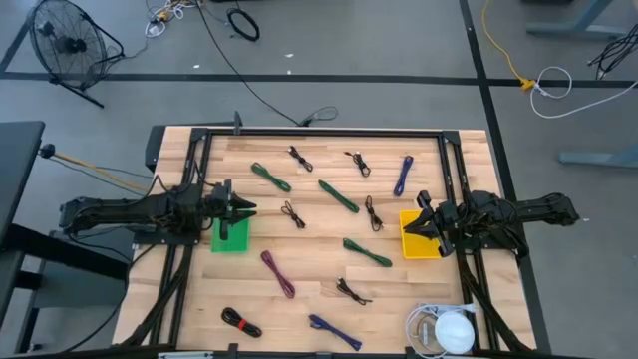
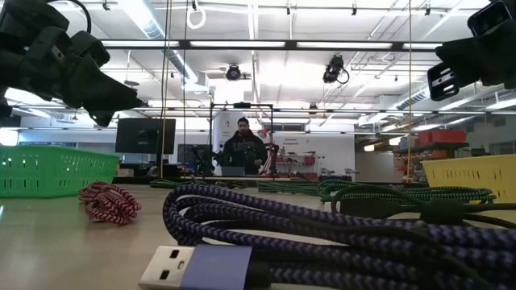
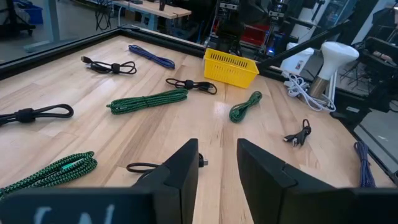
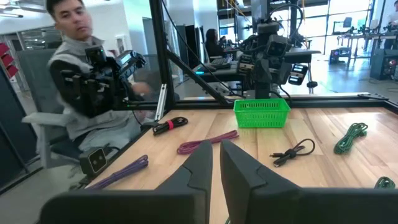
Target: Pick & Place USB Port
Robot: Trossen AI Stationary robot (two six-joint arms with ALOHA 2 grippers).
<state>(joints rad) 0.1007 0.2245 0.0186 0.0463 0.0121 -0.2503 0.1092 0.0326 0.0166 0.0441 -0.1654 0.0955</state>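
Several bundled USB cables lie flat across the wooden table: green ones [image 1: 338,195], black ones [image 1: 293,213], a maroon one [image 1: 278,273] and purple ones [image 1: 403,175]. In the low view a purple cable's USB plug [image 2: 173,266] lies close to the camera. A green basket [image 1: 229,235] stands at the left and a yellow basket [image 1: 419,235] at the right. My left gripper [image 1: 251,208] hovers level above the green basket, open and empty [image 3: 217,149]. My right gripper [image 1: 411,228] hovers over the yellow basket, shut on nothing [image 4: 216,149].
A white lamp-like object with a white cord [image 1: 449,329] sits at the near right corner. A black frame [image 1: 319,133] runs around the table. One person sits beside the table [image 4: 81,74]; another stands far behind it [image 2: 243,145].
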